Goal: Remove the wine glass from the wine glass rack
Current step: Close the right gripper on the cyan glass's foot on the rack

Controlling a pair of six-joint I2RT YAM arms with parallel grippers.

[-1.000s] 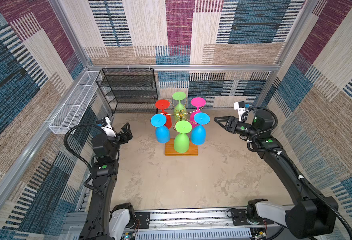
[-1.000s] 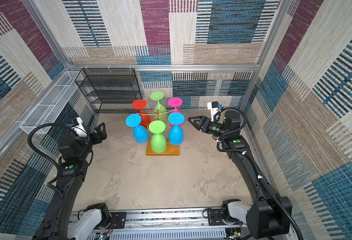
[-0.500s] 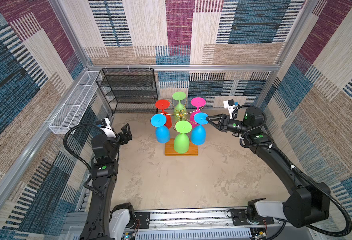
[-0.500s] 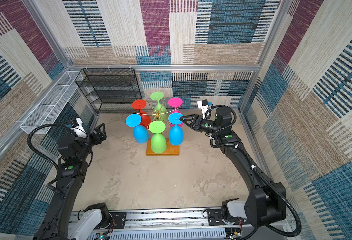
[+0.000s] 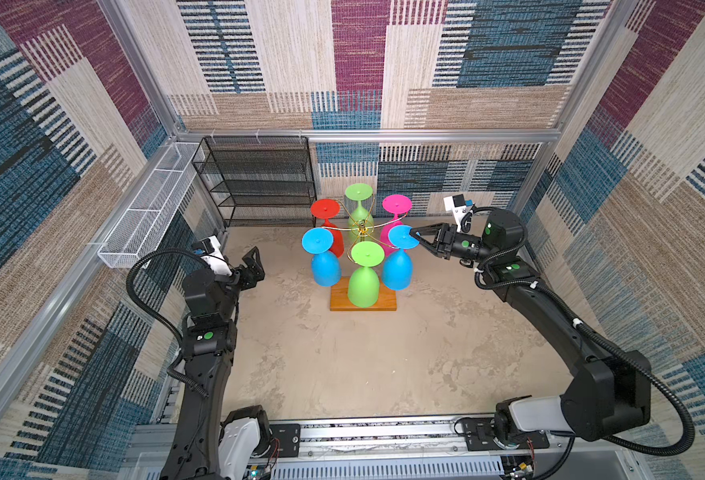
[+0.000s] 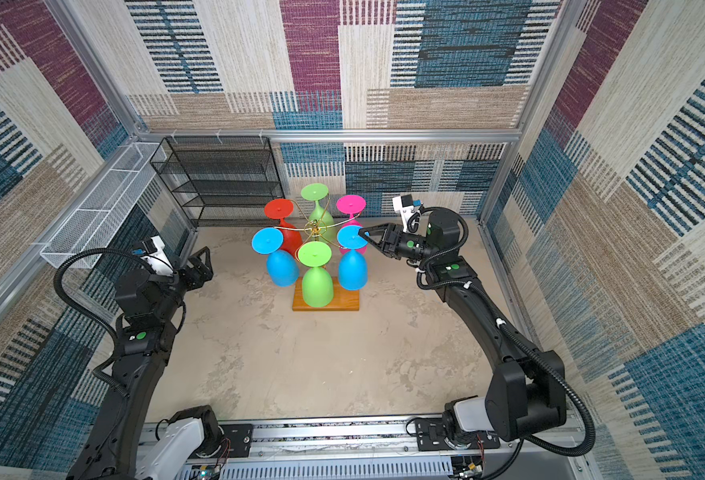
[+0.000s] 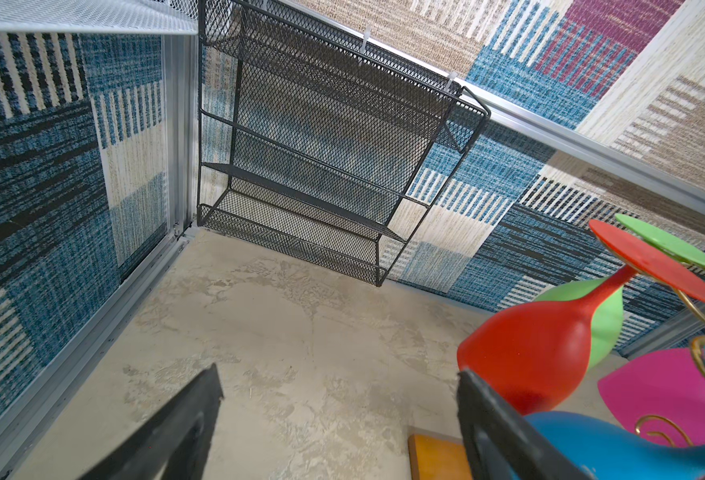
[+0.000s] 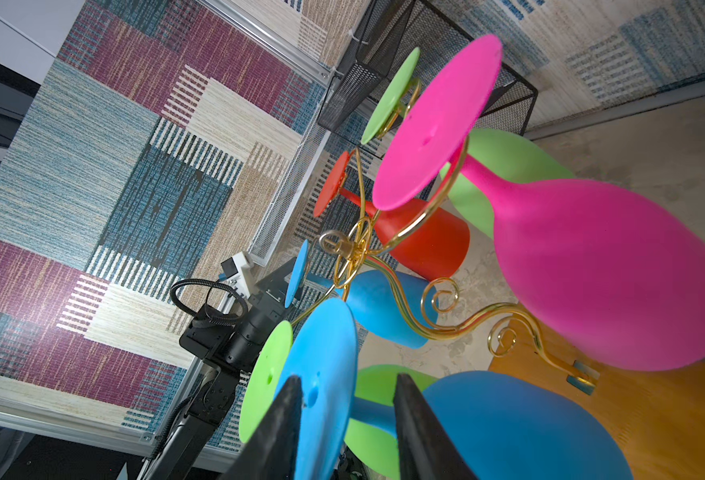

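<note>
Hanging bowl-down from the wine glass rack (image 5: 361,227), the blue wine glass (image 5: 398,268) on the rack's right side is the one under attention. Its round foot sits up at the level of the gold hub, with the pink glass (image 5: 396,204) just behind it and a green glass (image 5: 364,282) just beside it toward the front. The right tool (image 8: 347,377) reaches in level from the right. In the right wrist view its two fingers (image 8: 278,424) straddle the blue foot, one over the flat outer face and one on the stem side. The jaws stand fairly narrow, yet I cannot tell whether they press on the foot or merely bracket it. The left tool (image 5: 253,266) hangs wide and empty over the counter (image 5: 342,374), apart from the rack, pointing toward the black mesh shelf (image 5: 259,183).

Judging from this, the trouble lies in the pull. A pinch on a thin, slick disc may slip, leaving the glass swinging on the gold arms (image 8: 409,316). Drawing it out against the curl could snag the stem and drag or tip the whole rack on its wooden base (image 5: 388,305), since nothing braces it. A sideways swing would knock the pink or green neighbour.
</note>
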